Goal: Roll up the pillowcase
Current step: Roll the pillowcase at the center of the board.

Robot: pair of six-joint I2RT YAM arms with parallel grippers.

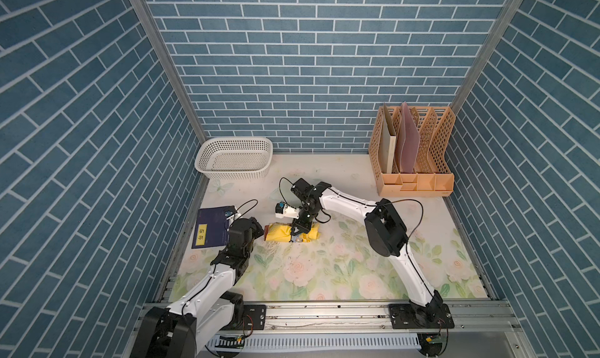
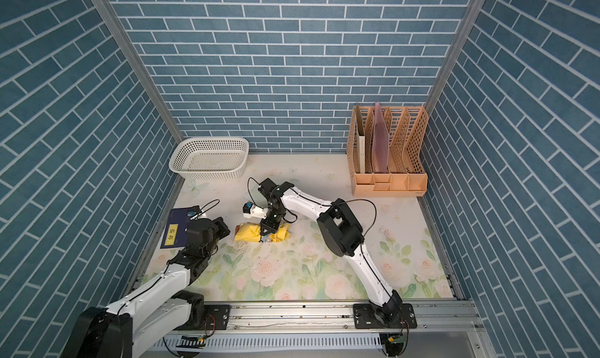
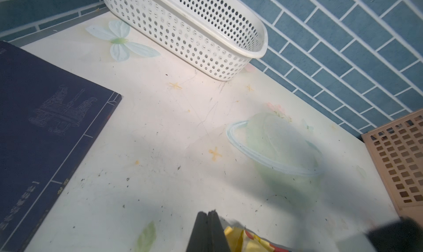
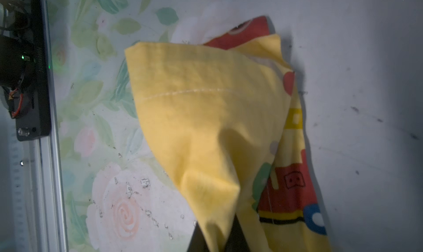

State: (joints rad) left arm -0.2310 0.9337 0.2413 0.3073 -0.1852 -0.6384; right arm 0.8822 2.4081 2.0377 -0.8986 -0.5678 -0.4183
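A robot test cell in a lab, dressed to look homely. Three walls (image 1: 324,64) carry printed blue brick paper and meet at bare aluminium posts (image 1: 156,47). The counter (image 1: 357,268) is covered in a scuffed floral sheet. At 6 o'clock an aluminium rail (image 1: 324,314) has two white-and-black robot arms bolted to it, the left arm (image 1: 207,285) and the right arm (image 1: 412,268), with exposed wiring and a slotted cable duct (image 1: 324,341) below. The things look like staged props: a white perforated basket (image 1: 233,139) at 11 o'clock, a peach file rack (image 1: 415,181) at 1 o'clock, a dark blue book (image 1: 211,223) at 9 o'clock and a bunched yellow pillowcase (image 1: 279,234) near the centre.
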